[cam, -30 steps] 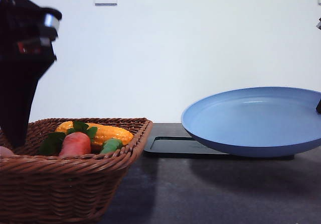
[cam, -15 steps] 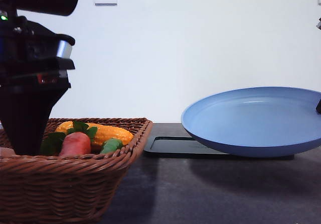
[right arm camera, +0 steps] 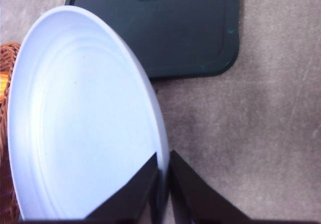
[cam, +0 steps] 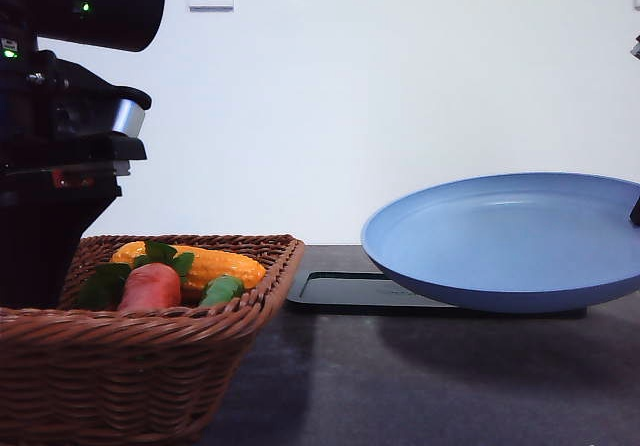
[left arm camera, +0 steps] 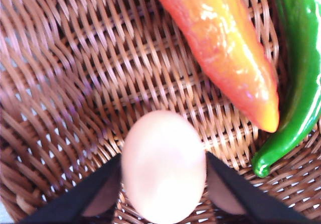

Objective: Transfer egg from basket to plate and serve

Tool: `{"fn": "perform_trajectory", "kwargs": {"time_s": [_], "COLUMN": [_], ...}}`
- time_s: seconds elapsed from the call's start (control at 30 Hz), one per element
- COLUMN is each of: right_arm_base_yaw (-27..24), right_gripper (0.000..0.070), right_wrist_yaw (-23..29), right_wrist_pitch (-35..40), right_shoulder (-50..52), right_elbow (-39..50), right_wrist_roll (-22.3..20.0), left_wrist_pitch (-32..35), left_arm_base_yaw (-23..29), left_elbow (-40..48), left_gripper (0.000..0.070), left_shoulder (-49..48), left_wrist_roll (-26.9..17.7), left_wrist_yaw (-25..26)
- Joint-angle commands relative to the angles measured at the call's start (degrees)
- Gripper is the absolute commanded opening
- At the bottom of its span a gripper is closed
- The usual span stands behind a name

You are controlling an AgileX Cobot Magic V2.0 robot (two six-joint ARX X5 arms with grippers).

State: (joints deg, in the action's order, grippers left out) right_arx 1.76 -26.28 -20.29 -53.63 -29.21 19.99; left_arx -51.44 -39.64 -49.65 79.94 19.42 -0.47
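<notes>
The pale brownish-pink egg (left arm camera: 164, 174) lies low inside the brown wicker basket (left arm camera: 75, 83), close to a corner. My left gripper (left arm camera: 163, 158) is shut on the egg, one dark finger pressed to each side. In the front view my left arm (cam: 55, 166) reaches down into the basket (cam: 140, 366), whose rim hides the fingers and the egg. The blue plate (cam: 510, 236) hangs tilted above the table on the right. My right gripper (right arm camera: 163, 184) is shut on the rim of the plate (right arm camera: 80, 123).
An orange-red carrot-like toy (left arm camera: 225, 53) and a green pepper (left arm camera: 301, 83) lie beside the egg. A yellow corn cob (cam: 205, 263) and a red toy (cam: 150, 288) show over the basket rim. A flat black tray (cam: 345, 291) sits below the plate on the dark table.
My left arm has lowered into the basket and now stands more upright. The pink egg glimpsed at the far left edge is no longer visible from the front. The plate has not moved.
</notes>
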Motion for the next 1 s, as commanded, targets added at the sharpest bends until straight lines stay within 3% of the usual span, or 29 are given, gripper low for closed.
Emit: {"fn": "perform_trajectory", "kwargs": {"time_s": [0.0,0.13,0.27,0.63,0.97], "right_arm_base_yaw": [-0.1,-0.1,-0.1,-0.1,0.9], "right_gripper": [0.0000,0.0000,0.0000,0.0000,0.0000], "right_wrist_yaw": [-0.2,-0.2,-0.2,-1.6,-12.4], "right_wrist_pitch": [1.1,1.1,1.1,1.0,0.0], "right_shoulder": [-0.2,-0.2,-0.2,-0.2,-0.2], "right_elbow": [-0.8,-0.8,-0.8,-0.8,-2.0], "right_wrist_roll": [0.6,0.6,0.6,2.3,6.6], "left_wrist_pitch": [-0.3,-0.4,0.0,-0.6,0.7], "left_arm_base_yaw": [-0.6,-0.6,-0.6,-0.6,-4.4], "left_elbow": [-0.8,-0.8,-0.8,-8.7,-23.7], "left_gripper": [0.0239,0.0216,0.0122,0.0117,0.0118], "left_shoulder": [1.0,1.0,1.0,-0.6,-1.4], "left_wrist_roll": [-0.7,-2.1,-3.1,-5.1,-6.6], "left_wrist_yaw": [-0.1,0.0,0.0,-1.2,-1.0]}}
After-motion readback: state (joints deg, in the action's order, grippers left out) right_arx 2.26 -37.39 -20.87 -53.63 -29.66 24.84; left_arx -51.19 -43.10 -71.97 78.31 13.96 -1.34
